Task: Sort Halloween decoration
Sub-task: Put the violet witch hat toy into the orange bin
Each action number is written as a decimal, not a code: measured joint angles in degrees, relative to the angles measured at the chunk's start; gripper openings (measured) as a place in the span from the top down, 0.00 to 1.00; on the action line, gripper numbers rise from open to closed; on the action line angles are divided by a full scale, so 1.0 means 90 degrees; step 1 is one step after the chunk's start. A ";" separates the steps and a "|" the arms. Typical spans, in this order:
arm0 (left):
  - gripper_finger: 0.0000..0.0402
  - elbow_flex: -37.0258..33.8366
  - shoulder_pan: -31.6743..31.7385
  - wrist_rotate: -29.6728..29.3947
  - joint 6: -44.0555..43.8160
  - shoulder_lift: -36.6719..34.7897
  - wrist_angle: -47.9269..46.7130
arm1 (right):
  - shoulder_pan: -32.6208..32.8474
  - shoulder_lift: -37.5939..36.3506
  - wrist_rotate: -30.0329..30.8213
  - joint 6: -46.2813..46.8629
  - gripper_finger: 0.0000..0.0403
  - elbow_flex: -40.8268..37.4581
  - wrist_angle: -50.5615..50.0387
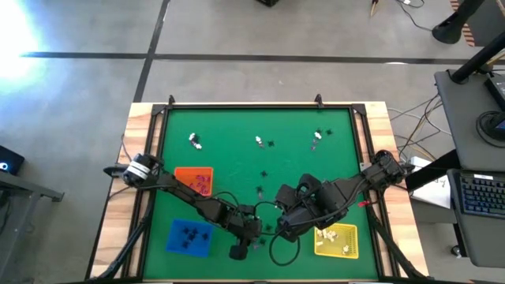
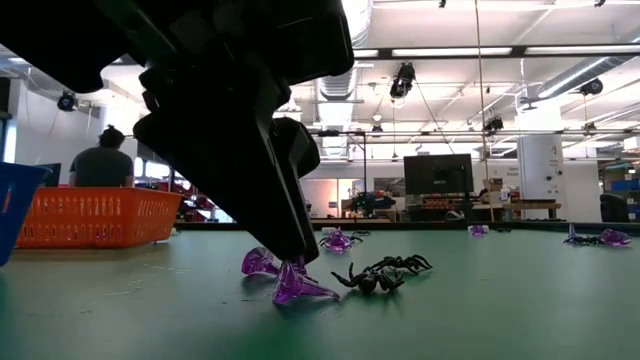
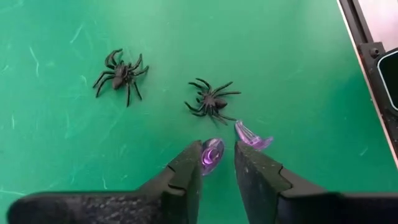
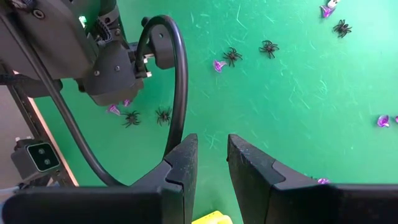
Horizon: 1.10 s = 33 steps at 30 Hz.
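My left gripper (image 3: 219, 152) is low over the green mat near the table's near edge (image 1: 256, 235), open, with a small purple trinket (image 3: 211, 155) between its fingertips. A second purple trinket (image 3: 252, 135) lies just past one finger. Two black spiders (image 3: 210, 101) (image 3: 120, 73) rest on the mat beyond. In the low view the fingers (image 2: 290, 245) come down onto the purple pieces (image 2: 300, 290). My right gripper (image 4: 212, 146) hangs open and empty above the mat (image 1: 286, 229). My left gripper comes at the purple trinket slanting down from above. One fingertip (image 3: 194, 157) lies against the trinket's side (image 3: 206, 159), while the other fingertip stands a little apart from it. The trinket rests on the mat.
An orange tray (image 1: 195, 180) and a blue tray (image 1: 190, 237) stand at the left, a yellow tray (image 1: 338, 241) at the near right. White, black and purple trinkets lie scattered across the far half of the mat (image 1: 259, 141). A raised frame (image 1: 260, 106) borders the mat.
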 joint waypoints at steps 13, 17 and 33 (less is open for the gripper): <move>0.99 0.0004 0.0019 0.0071 0.0041 0.0000 -0.0092 | 0.0000 0.0000 0.0002 -0.0002 0.80 0.0000 0.0000; 1.00 0.0259 0.0019 0.0070 0.0110 -0.0027 -0.0565 | 0.0000 0.0000 0.0005 -0.0002 0.80 0.0000 -0.0011; 1.00 0.0876 0.0058 -0.0774 0.0644 -0.1000 -0.3645 | 0.0000 0.0000 0.0456 -0.0121 0.80 0.0000 0.0010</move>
